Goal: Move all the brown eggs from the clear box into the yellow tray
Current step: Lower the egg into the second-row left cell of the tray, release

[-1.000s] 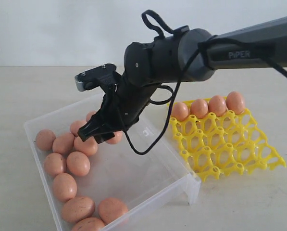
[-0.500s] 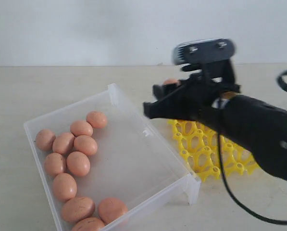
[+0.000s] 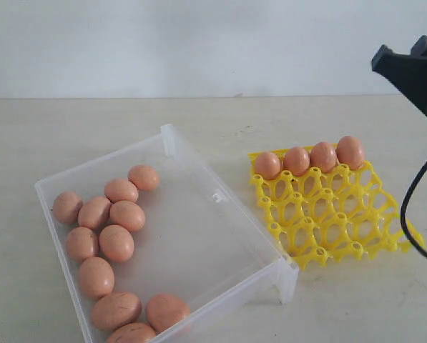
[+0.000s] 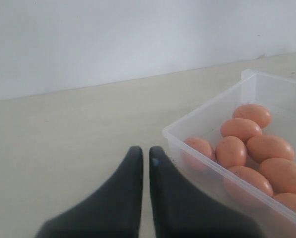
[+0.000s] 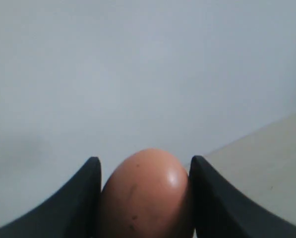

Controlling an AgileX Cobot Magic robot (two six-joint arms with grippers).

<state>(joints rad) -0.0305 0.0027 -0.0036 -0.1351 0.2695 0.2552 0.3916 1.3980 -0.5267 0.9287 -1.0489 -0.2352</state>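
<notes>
The clear box [image 3: 199, 168] lies at the left and holds several brown eggs [image 3: 116, 243] along its left side. To its right, the yellow tray [image 3: 327, 221] has a back row of brown eggs [image 3: 310, 158]. My right gripper [image 5: 146, 159] is shut on one brown egg [image 5: 145, 198], which sits between the two fingers. Only a dark part of the right arm [image 3: 413, 71] shows at the upper right edge, above and beyond the tray. My left gripper [image 4: 145, 149] is shut and empty, well above the table just outside the box wall [image 4: 207, 148].
A black cable [image 3: 408, 214] hangs from the right arm over the tray's right edge. The box has a small clip tab [image 3: 217, 196] on the rim facing the tray. A pale wall stands behind the beige table [image 3: 91, 128].
The right arm has lifted out of the box and swung right past the tray to the frame's upper right edge. The eggs in the box and tray have not moved.
</notes>
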